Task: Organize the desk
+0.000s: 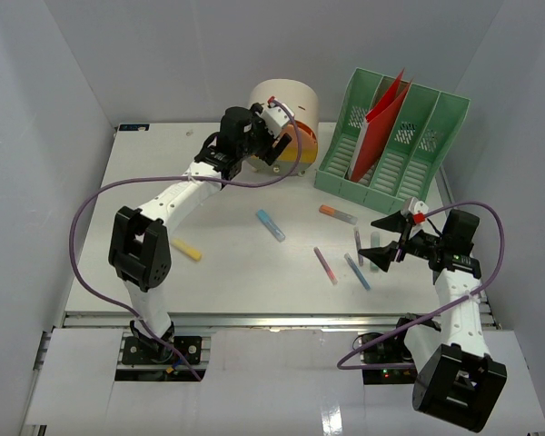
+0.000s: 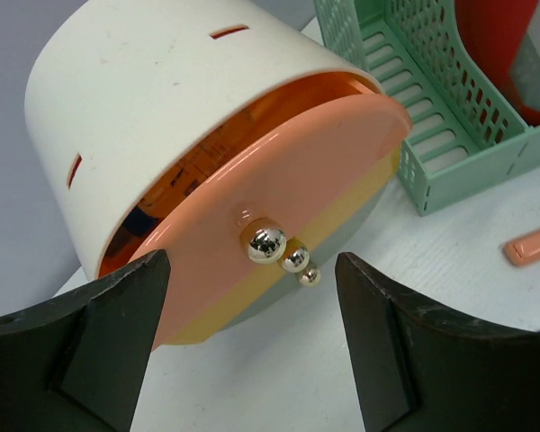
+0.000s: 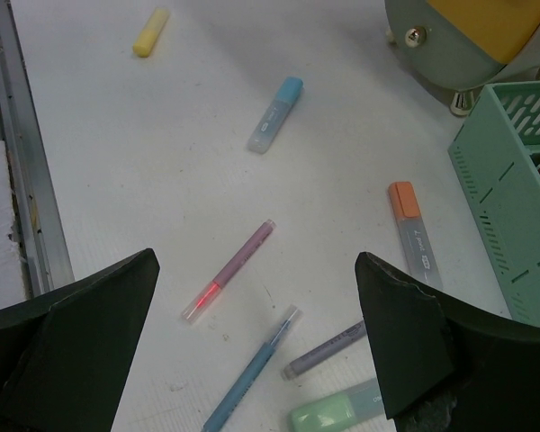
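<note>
The desk (image 1: 227,272) fills the middle of the top view, a white top running from the rail by the arm bases back to the far wall, and little of it looks sorted yet. Seven writing things lie loose on it: a yellow marker (image 1: 186,250) alone near the left arm, a blue marker (image 1: 271,224) mid-desk, an orange marker (image 1: 337,214) just before the rack (image 1: 409,145), and to the right a cluster of pink pen (image 1: 325,265), blue pen (image 1: 357,271), purple pen (image 1: 358,245) and green marker (image 3: 337,414). At the back stand the round drawer unit (image 1: 286,104) and, beside it, the rack, with a red folder (image 1: 381,113) leaning in one of its slots. The unit's peach drawer (image 2: 288,171) is swung partly out of the cream shell; whether anything lies inside I cannot tell. The left gripper (image 2: 250,297) hangs before that drawer with its jaws spread wide to either side of the knobs (image 2: 265,243), touching neither them nor the drawer. The right gripper (image 1: 381,243) hovers over the pen cluster, jaws likewise wide and holding nothing. By my reading the job is at an early stage: a drawer stands ajar to receive things, and every marker and pen is left to be gathered.
</note>
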You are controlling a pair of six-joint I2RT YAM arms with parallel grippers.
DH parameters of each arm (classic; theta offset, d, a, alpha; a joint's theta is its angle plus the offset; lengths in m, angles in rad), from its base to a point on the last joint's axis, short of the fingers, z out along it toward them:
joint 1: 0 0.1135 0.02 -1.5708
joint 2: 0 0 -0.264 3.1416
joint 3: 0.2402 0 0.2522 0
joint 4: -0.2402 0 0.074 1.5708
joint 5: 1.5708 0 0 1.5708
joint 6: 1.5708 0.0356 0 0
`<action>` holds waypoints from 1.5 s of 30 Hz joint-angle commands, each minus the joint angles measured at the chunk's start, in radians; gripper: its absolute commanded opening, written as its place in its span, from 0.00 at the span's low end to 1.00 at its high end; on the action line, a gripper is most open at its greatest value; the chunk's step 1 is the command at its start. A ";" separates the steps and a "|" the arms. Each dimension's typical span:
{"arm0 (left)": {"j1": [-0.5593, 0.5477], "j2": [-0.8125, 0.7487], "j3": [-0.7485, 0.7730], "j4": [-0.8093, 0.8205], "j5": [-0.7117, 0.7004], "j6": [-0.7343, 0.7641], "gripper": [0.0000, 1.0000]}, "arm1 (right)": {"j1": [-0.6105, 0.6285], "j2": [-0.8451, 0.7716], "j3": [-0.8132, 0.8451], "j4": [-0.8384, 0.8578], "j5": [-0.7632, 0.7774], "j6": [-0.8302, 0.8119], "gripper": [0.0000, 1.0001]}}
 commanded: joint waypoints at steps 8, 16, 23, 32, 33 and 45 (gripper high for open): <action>0.015 0.063 0.064 0.049 -0.120 -0.210 0.91 | -0.003 -0.031 0.019 -0.011 -0.042 -0.008 0.96; 0.047 0.080 0.070 0.076 -0.104 -0.337 0.92 | -0.003 -0.041 0.020 -0.010 -0.038 -0.005 0.96; 0.058 -0.010 -0.057 0.135 -0.126 -0.493 0.92 | -0.003 -0.044 0.022 -0.011 -0.043 -0.003 0.96; 0.112 -0.237 -0.499 0.356 -0.030 -0.993 0.86 | -0.003 -0.046 0.025 -0.015 -0.039 0.001 0.96; 0.123 -0.227 -0.517 0.379 0.000 -1.049 0.85 | -0.003 -0.047 0.025 -0.016 -0.034 0.001 0.96; 0.178 0.076 -0.423 0.671 0.198 -1.424 0.67 | -0.003 -0.052 0.028 0.004 0.015 0.033 0.96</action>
